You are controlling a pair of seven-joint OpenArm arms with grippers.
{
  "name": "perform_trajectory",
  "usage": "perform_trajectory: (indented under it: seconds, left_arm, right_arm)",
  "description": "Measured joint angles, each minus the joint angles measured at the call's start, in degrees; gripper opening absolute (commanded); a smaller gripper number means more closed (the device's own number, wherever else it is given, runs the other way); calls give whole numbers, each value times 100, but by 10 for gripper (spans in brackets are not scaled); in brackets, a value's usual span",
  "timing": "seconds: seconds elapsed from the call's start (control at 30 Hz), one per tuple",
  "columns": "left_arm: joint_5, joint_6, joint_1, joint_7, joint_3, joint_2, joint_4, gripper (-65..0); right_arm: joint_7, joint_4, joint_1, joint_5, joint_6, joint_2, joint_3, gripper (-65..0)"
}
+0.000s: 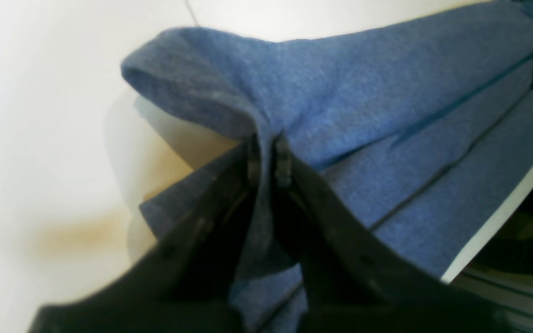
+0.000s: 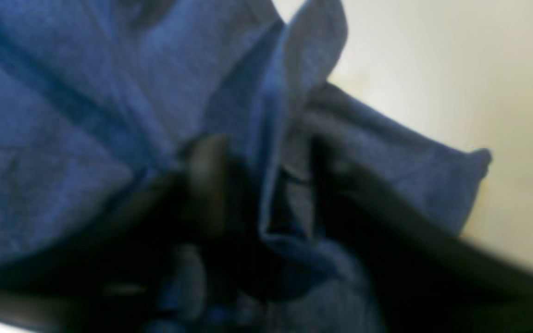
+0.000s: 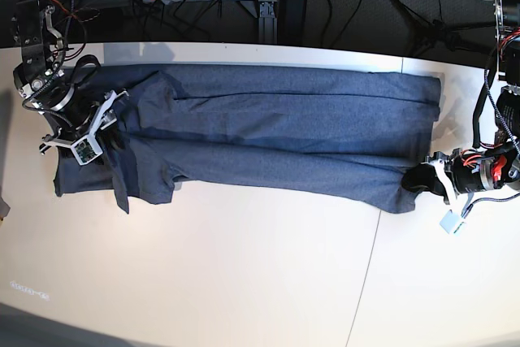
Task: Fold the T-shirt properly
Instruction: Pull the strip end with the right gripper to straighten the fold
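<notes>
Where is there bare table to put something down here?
The broad strip of table in front of the T-shirt is free. A narrow strip runs behind it, below the cables. Both shirt ends are crowded: right gripper, left gripper.
</notes>
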Motion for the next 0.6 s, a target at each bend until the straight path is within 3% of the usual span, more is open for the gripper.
perform_trajectory:
  seconds: [0.03,0.3,0.6]
  left_arm:
    - [0,0,0,0,0,0,0,-650]
    - [7,0,0,2,0,0,-2,-650]
    - [4,0,0,0,0,0,0,-650]
  right_arm:
    - [-2,0,-4,92,-2,0,0,-204]
    - [-26,2,105,1276,0,-15,7,-205]
    - [-588,-188,1108,1510,-2,-448,151,-205]
